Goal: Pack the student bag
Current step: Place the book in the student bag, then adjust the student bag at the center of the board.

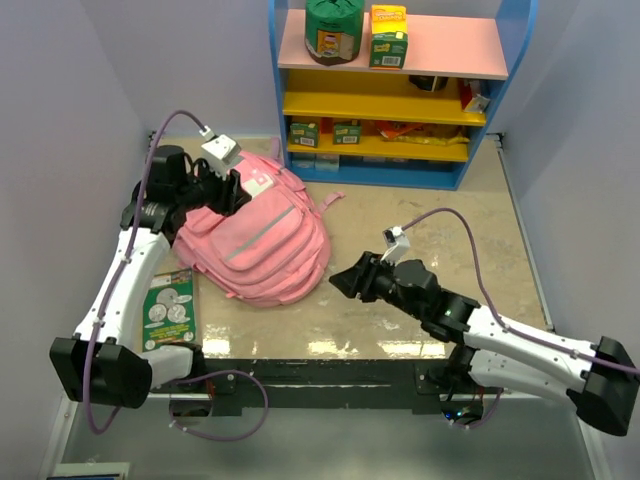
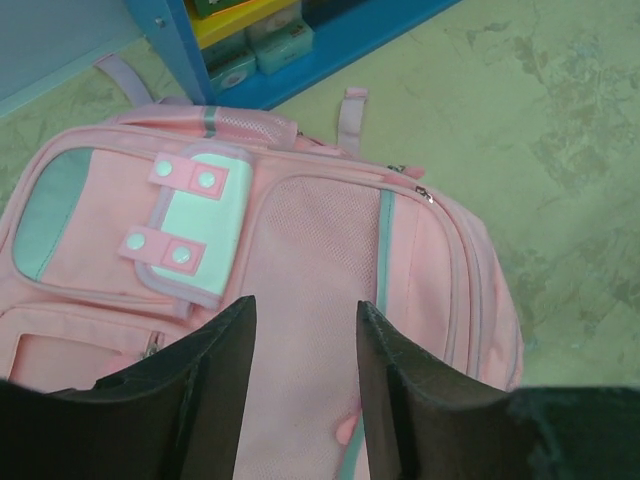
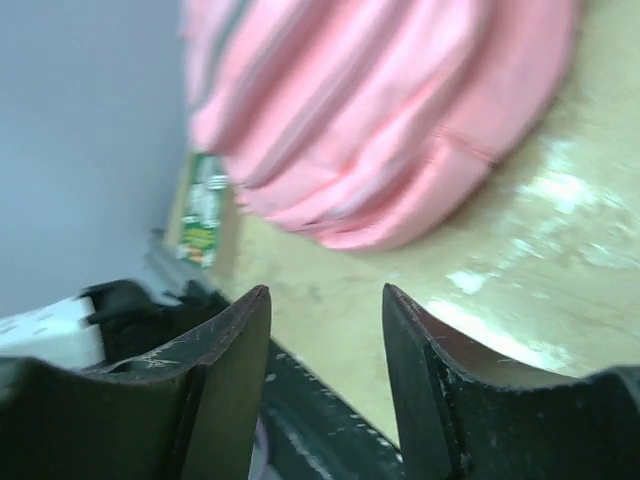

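The pink student bag lies flat on the table, front pockets up, with a pale grey stripe and a small patch. My left gripper is open just above its upper left part; in the left wrist view the jaws stand apart over the pink mesh pocket of the bag, holding nothing. My right gripper is open and empty just right of the bag's lower end; the right wrist view shows bare table between its jaws and the bag beyond.
A green book lies on the table left of the bag, beside the left arm. A blue shelf unit with boxes and a green pack stands at the back. Walls close both sides.
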